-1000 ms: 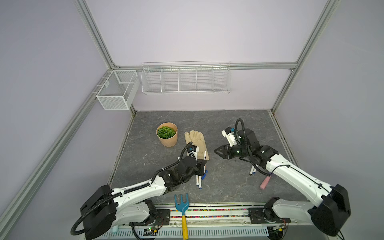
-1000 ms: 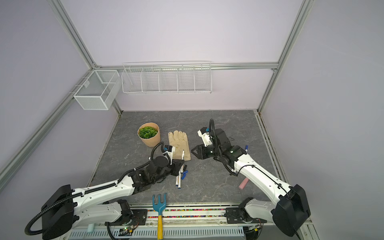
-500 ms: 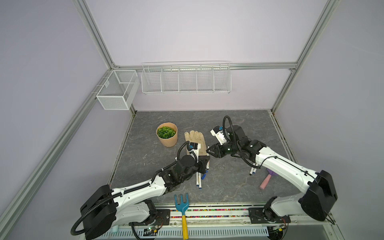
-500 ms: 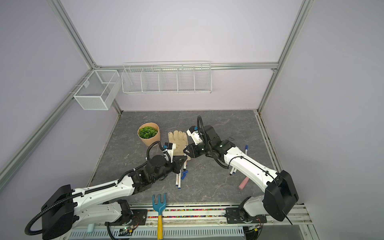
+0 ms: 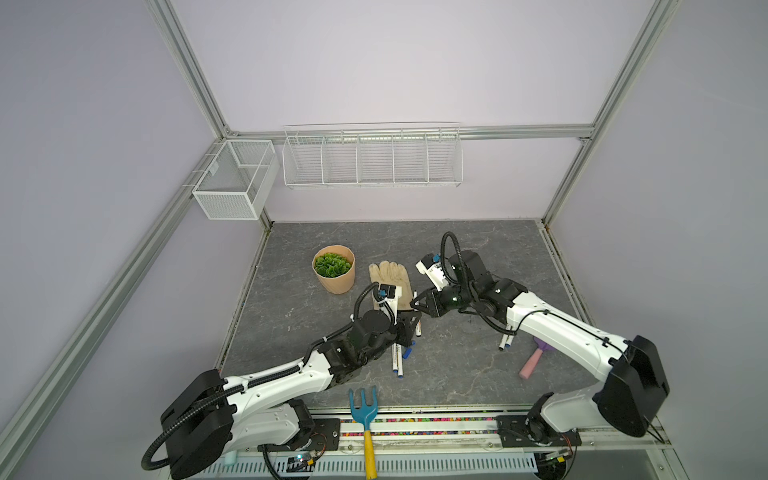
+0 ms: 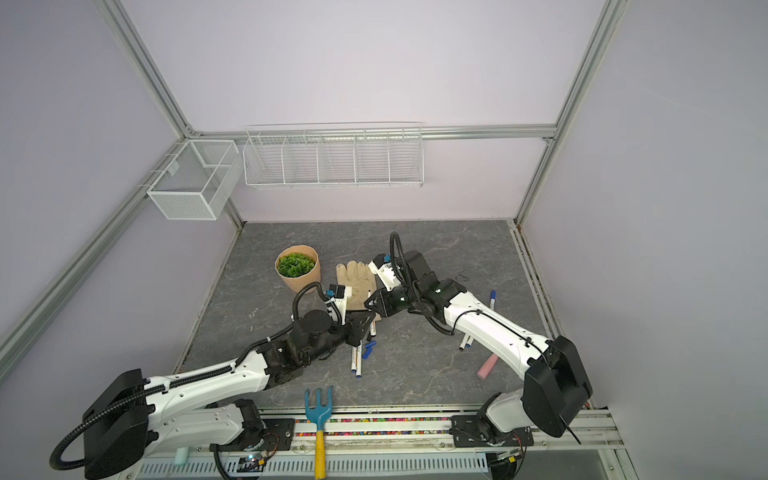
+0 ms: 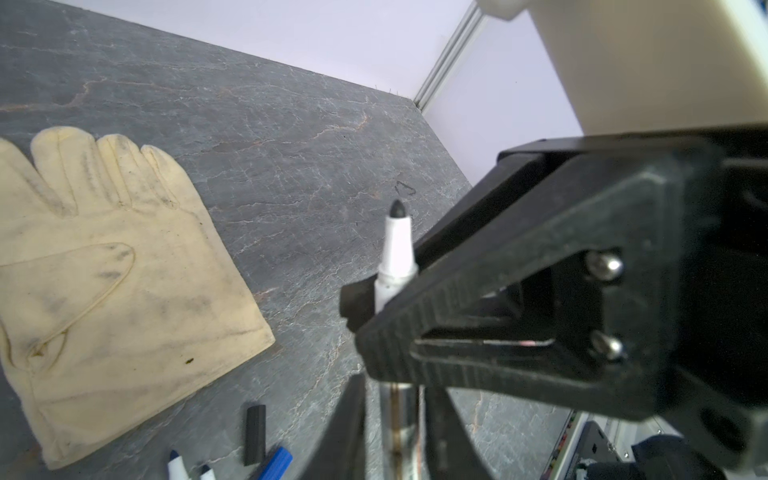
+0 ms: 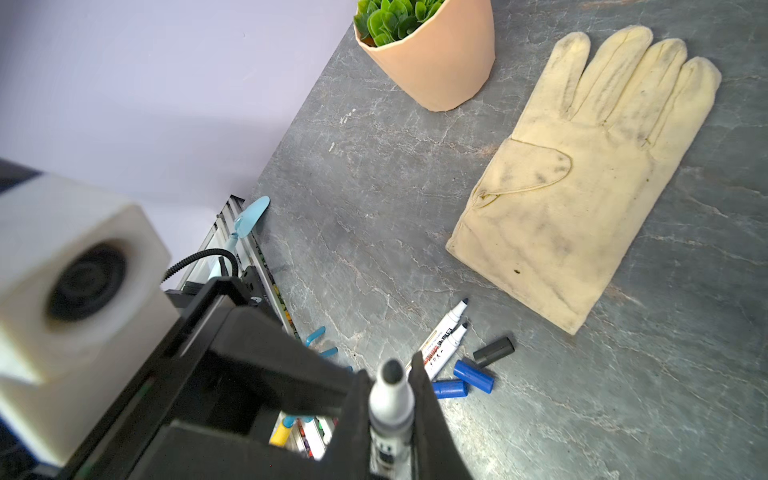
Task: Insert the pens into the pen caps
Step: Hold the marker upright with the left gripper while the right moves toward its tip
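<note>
A: Grey slate tabletop (image 5: pixel 457 249), both arms meeting over it on one pen (image 7: pixel 397 245). Why?

B: Likely a handover. The right gripper (image 8: pixel 390 395) is clenched just under the pen's black tip, and the left gripper (image 7: pixel 397 399) is parted around the barrel. A black cap (image 8: pixel 493 351) lies nearby.

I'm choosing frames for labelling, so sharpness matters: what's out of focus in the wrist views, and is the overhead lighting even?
Left wrist view: cream fabric glove and black-tipped white marker pen sharp, right arm's white camera housing blurred. Right wrist view: glove crisp, left arm's white camera housing blurred. Both top views: even light, soft shadows, no glare on grey marbled table.
</note>
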You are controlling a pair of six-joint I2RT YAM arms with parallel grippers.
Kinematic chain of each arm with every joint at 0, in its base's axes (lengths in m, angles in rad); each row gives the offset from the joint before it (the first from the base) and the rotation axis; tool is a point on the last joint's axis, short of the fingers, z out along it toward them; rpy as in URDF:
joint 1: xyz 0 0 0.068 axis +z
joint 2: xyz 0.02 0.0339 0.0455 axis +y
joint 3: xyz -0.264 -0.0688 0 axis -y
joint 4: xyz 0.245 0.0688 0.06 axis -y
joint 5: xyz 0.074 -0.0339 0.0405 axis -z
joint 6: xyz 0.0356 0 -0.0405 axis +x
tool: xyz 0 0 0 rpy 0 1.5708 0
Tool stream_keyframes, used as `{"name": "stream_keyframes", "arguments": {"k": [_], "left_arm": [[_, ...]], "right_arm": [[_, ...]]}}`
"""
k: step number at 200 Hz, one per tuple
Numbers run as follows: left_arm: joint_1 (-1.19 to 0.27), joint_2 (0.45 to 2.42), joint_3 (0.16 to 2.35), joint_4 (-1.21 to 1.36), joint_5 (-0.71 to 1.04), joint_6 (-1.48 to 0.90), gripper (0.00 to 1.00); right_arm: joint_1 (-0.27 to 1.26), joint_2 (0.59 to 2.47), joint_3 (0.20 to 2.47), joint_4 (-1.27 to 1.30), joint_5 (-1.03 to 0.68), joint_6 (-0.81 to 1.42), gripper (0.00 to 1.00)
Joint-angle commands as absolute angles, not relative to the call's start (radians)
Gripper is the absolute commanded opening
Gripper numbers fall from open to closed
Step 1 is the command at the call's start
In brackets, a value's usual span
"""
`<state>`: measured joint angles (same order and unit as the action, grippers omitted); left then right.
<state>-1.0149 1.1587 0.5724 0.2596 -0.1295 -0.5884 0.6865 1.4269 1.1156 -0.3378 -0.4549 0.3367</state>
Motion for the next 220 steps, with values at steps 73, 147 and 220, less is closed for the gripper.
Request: {"name": "stream_keyframes", "arguments": {"k": [73,147,220], "left_arm": [[-1.019,1.21,0.612,0.253,-0.084,-0.561,0.34],[-1.019,1.197,0.639,0.26,-0.082,-0.546,0.01],[-1.019,1.01,0.538,-0.101,-0.472,-0.77,0.0]], "right_arm": [[0.65,1.388,1.121,-0.305,-0.556,0.39,0.07],[0.636,1.407,1.117,-0.332,-0.536,0.393,0.07],[0.684,1.61,1.197,-0.587,-0.341,0.234,0.52]]}}
